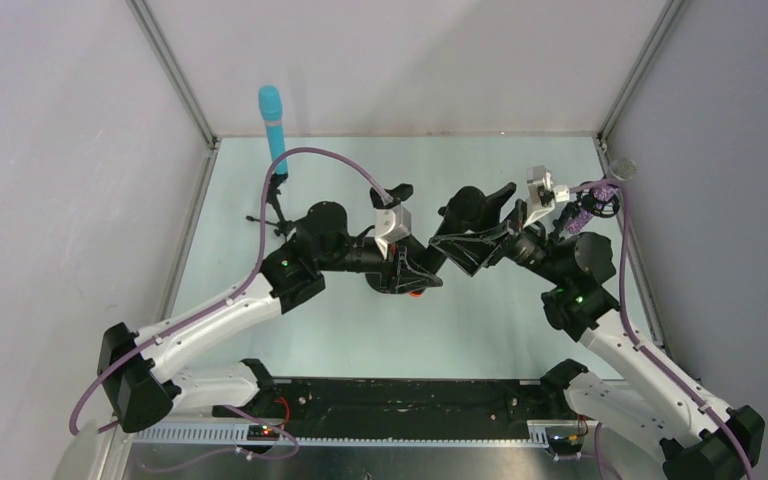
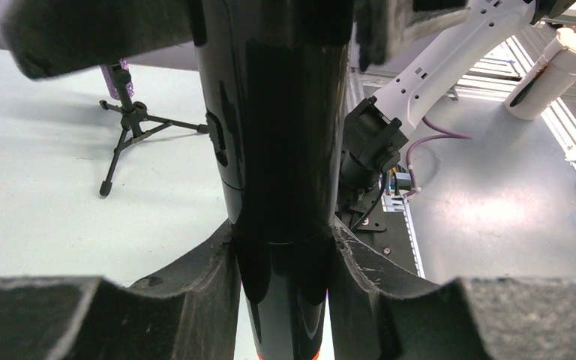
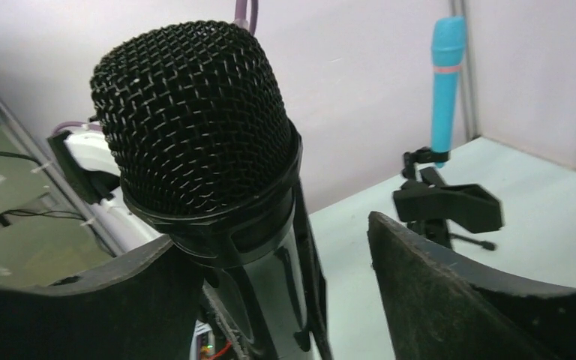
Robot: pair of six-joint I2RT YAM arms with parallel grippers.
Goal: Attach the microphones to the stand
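Arms reach in from the near edge and meet above the middle of the tabletop, both bent at the elbow and angled inward. Left claw (image 2: 285, 292) is clamped on the glossy barrel of the black microphone (image 2: 277, 135), with a finger pressed to each side. That microphone's long axis runs slantwise, its orange end (image 1: 415, 292) toward the near edge and its mesh head (image 3: 195, 124) toward the far right. Right claw (image 3: 270, 240) is spread wide about the head: one finger lies close against the collar and the other stands apart. The cyan microphone (image 1: 273, 125) stands upright by the far left corner. The purple microphone (image 1: 620, 168) leans at the right edge.
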